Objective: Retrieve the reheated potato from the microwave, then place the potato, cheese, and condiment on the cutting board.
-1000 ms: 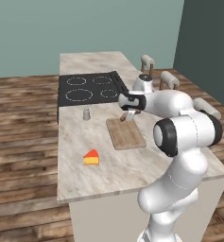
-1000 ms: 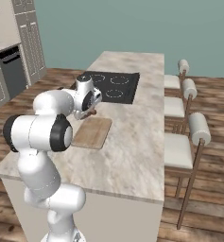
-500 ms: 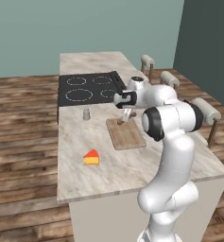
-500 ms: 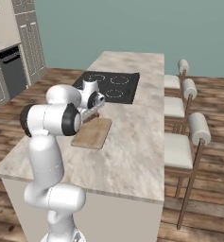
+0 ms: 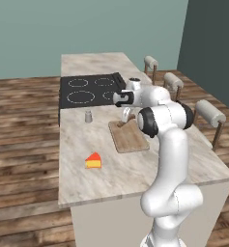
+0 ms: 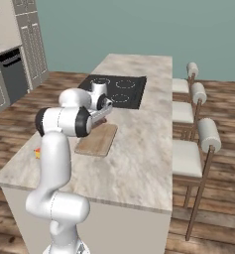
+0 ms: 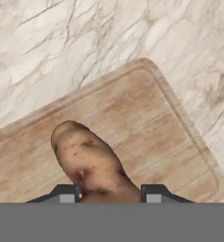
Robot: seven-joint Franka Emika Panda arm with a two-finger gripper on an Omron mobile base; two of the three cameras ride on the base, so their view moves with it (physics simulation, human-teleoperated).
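Note:
In the hand view the potato, tan-brown and speckled, sits between my gripper's dark fingertips, which are shut on it. Right beneath it lies the light-brown cutting board; I cannot tell whether the potato touches the wood. From the left base view, the gripper hangs over the far end of the cutting board. The grey condiment stands left of the board by the cooktop. Nearer the front, the cheese wedge lies on the counter. The microwave is out of view.
A black cooktop lies just beyond the board. Three stools line the island's right side. My own white arm rises close along the counter's front edge. Bare marble counter spreads right of the cutting board.
The arm's elbow has swung in from the front right and risen over the counter. The hand drifted slightly left over the board's far end, still holding the potato.

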